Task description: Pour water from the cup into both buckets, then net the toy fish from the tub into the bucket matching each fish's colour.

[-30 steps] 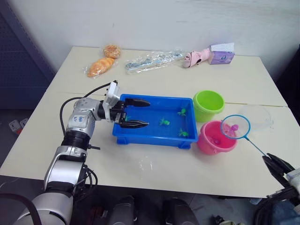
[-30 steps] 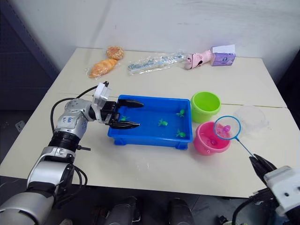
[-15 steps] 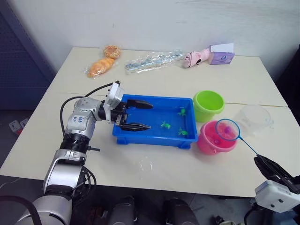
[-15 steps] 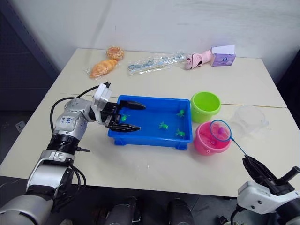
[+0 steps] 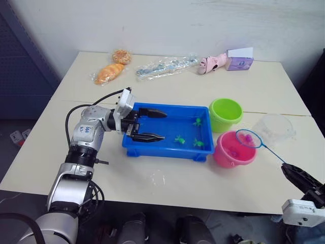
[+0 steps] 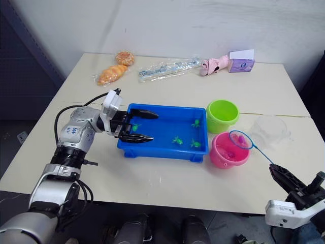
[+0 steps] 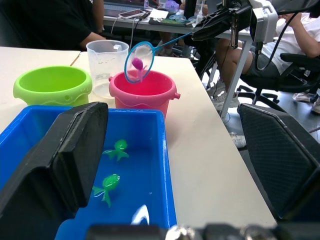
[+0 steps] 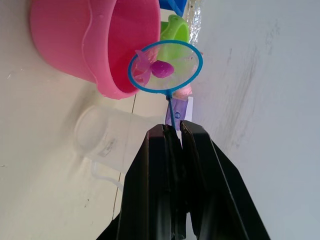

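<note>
Right jaws point(image 8: 172, 131) clenched on thin blue handle of small round blue-rimmed net point(image 5: 249, 138), hoop held over rim of pink plastic bucket point(image 5: 231, 150), one magenta toy fish point(image 8: 161, 68) lying in the mesh. Left jaws point(image 5: 151, 125) spread wide over near-left end of shallow bright blue tub point(image 5: 167, 147), grasping nothing. Green toy fish point(image 5: 179, 139) inside tub. Lime green bucket point(image 5: 225, 114) just behind pink one; clear plastic cup point(image 5: 274, 128) beside both, all on pale worktop point(image 5: 167, 180).
</note>
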`<state>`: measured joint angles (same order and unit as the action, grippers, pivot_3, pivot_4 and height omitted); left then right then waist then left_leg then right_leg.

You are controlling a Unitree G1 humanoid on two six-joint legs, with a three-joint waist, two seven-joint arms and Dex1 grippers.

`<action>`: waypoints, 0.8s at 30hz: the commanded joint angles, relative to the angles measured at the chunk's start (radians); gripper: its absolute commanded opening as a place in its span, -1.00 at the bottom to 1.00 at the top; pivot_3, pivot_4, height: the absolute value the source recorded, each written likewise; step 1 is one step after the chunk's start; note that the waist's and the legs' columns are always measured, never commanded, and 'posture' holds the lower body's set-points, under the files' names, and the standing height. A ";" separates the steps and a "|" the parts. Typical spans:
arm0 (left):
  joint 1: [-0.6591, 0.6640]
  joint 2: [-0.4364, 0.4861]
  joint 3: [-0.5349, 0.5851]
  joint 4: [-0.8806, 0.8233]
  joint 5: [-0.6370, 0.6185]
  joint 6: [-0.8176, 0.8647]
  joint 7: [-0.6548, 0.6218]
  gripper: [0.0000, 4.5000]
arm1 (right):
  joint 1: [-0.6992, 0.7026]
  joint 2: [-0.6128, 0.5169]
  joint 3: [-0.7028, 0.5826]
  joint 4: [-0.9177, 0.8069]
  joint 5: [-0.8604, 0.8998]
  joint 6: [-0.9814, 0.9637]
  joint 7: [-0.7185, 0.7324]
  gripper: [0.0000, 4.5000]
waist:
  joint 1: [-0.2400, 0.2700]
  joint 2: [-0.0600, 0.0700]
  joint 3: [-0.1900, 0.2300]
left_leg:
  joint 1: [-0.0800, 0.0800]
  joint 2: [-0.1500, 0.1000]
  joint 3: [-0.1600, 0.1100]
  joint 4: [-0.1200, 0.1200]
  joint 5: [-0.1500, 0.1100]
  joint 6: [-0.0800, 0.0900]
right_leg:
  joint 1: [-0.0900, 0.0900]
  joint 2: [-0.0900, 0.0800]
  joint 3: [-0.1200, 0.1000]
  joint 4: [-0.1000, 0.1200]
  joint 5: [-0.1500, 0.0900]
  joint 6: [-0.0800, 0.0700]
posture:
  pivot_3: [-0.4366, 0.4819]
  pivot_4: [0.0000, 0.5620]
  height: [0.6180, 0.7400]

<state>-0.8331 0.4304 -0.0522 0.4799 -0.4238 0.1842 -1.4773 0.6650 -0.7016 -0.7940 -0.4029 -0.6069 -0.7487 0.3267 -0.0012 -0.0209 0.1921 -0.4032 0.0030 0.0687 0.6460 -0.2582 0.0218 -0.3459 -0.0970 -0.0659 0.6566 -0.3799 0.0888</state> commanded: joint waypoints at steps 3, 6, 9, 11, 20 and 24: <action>-0.016 0.002 0.019 -0.027 -0.009 -0.004 0.006 0.98 | -0.009 -0.017 -0.054 0.038 0.020 -0.045 -0.053 -1.00 | -0.001 0.000 0.000 | 0.000 0.000 0.000 0.000 0.000 0.000 | 0.000 0.000 0.000 0.000 0.000 0.000 | -0.05 -0.47 1.00; 0.000 0.009 0.022 -0.038 -0.009 -0.001 0.011 0.98 | -0.003 -0.004 -0.048 0.031 0.062 -0.033 -0.045 -1.00 | -0.001 0.000 0.000 | 0.000 0.000 0.000 0.000 0.000 0.000 | 0.001 0.000 0.000 0.000 0.000 0.000 | -0.05 -0.47 1.00; 0.005 0.011 0.024 -0.040 -0.010 0.001 0.018 0.98 | -0.010 0.004 -0.045 0.013 0.121 0.013 -0.024 -1.00 | -0.001 0.000 0.000 | 0.000 0.000 0.000 0.000 0.000 0.000 | 0.001 0.000 0.000 0.000 0.000 0.000 | -0.05 -0.47 1.00; 0.009 0.014 0.026 -0.043 -0.010 0.001 0.020 0.98 | -0.022 0.007 -0.044 -0.029 0.211 0.080 0.008 -1.00 | -0.001 0.000 0.000 | 0.000 0.000 0.000 0.000 0.000 0.000 | 0.001 0.000 0.000 -0.001 0.000 0.000 | -0.05 -0.47 1.00; 0.019 0.005 0.024 -0.037 -0.007 -0.006 0.026 0.98 | 0.002 0.012 -0.003 -0.068 0.110 0.137 0.091 -1.00 | 0.001 0.000 0.000 | 0.001 0.000 -0.001 0.000 0.000 0.001 | 0.002 0.000 -0.001 -0.001 0.000 0.000 | -0.05 -0.47 1.00; 0.020 0.004 0.025 -0.040 -0.008 -0.005 0.030 0.98 | 0.027 0.044 -0.003 -0.046 0.039 0.079 0.040 -1.00 | 0.002 0.000 0.000 | 0.000 0.000 -0.001 0.000 0.000 0.001 | 0.002 0.000 -0.001 -0.001 0.000 0.000 | -0.05 -0.47 1.00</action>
<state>-0.8149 0.4357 -0.0404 0.4751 -0.4237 0.1863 -1.4504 0.6797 -0.6693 -0.7870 -0.4510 -0.5480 -0.6432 0.3951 0.0006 -0.0208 0.1920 -0.4028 0.0031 0.0678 0.6462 -0.2586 0.0225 -0.3441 -0.0971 -0.0670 0.6551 -0.3798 0.0888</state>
